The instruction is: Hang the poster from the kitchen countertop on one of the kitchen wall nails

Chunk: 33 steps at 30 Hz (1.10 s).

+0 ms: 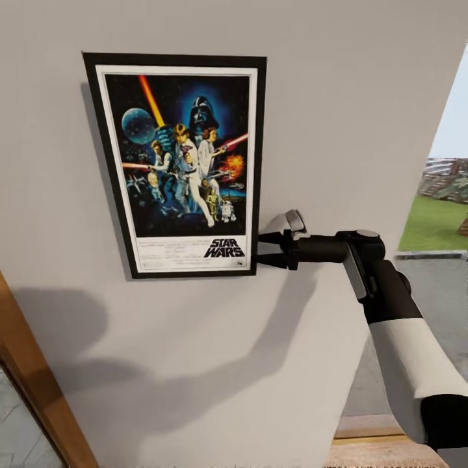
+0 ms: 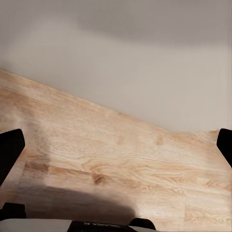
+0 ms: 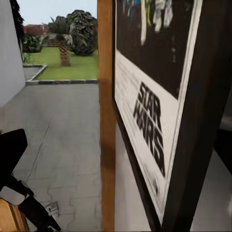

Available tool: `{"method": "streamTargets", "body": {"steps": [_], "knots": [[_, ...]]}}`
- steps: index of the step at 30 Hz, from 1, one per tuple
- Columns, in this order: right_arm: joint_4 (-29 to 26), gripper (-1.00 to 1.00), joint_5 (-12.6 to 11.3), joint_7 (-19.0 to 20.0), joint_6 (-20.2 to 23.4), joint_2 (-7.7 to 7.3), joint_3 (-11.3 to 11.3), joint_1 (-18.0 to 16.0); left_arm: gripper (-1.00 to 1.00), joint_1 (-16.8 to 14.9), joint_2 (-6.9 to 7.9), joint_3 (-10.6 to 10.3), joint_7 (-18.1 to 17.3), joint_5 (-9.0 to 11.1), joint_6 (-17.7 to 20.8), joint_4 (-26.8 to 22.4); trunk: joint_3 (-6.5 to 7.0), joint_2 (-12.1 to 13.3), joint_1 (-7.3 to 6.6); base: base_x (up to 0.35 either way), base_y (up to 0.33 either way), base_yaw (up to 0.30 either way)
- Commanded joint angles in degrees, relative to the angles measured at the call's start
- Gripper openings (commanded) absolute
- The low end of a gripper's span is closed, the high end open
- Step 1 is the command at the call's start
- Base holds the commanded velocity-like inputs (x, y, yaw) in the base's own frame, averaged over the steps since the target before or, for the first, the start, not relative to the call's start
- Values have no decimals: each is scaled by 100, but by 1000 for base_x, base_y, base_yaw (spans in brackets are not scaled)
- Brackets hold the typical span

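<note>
The poster (image 1: 177, 166) is hanging on the wall (image 1: 195, 357); the right claw (image 1: 260, 252) is touching its lower right corner, grip unclear.

— What lettering are you reading?
— I'm reading "STAR WARS" in bold letters along the lower white border of the poster (image 1: 177, 162). My right wrist camera is showing that logo too (image 3: 152, 125). The small credits beside it are blurring out.

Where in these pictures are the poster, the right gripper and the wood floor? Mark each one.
poster (image 1: 185, 162), head view, middle of the artwork.
right gripper (image 1: 260, 252), head view, at the fingertips by the frame's lower right corner.
wood floor (image 2: 121, 169), left wrist view, bare planks.
</note>
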Motion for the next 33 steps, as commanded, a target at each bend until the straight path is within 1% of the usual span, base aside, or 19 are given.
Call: {"method": "streamTargets", "body": {"steps": [1,5,10,13,14,16,19,20,21,24,26,27,29,33], "knots": [[6,100,7,-55,13,-9,5,-4,100,-1,2,-9,-19,30,-1,6,-2,-2,0,-260,0,0],[5,100,7,-55,9,-9,10,-4,100,-1,2,-9,-19,30,-1,6,-2,-2,0,-255,0,0],[-3,100,-2,-49,-6,-9,13,1,100,-1,2,-9,-19,30,3,6,-2,-2,0,-120,0,0],[-42,100,-7,-19,-33,-9,14,113,100,1,2,-9,-19,30,3,6,-2,-2,0,-218,0,0],[-188,100,-2,68,-74,-9,14,355,100,0,2,-9,-19,30,4,6,-2,-2,0,-102,0,0],[-342,100,11,142,-165,-9,14,601,100,-1,2,-9,-19,30,4,6,-2,-2,0,-73,0,0],[-586,100,26,218,-451,-18,7,1111,100,-1,2,-9,-19,30,4,6,-2,-2,0,-42,0,0],[-696,100,32,249,-669,-47,5,1458,100,-1,5,-9,-19,30,4,6,-2,-2,0,-21,0,0],[-732,100,34,262,-783,-71,5,1640,100,-1,6,-9,-19,30,4,6,-2,-2,0,-17,0,0],[-743,100,46,292,-1637,-218,0,2890,100,-1,9,-9,-19,30,4,6,-2,-2,0,-7,0,0],[-503,100,49,283,-2247,-315,-7,3594,100,0,10,-9,-19,30,4,6,-2,-2,0,-2,0,0],[-411,100,50,279,-2375,-337,-10,3730,100,0,10,-9,-19,30,4,6,-2,-2,0,-1,0,0],[174,100,51,242,-2777,-393,-68,4135,100,-1,10,-9,-23,30,4,6,-2,-2,0,0,0,0],[1036,100,51,159,-3118,-419,-269,4322,100,-1,9,-9,-26,30,4,6,-2,-2,0,0,0,0]]}}
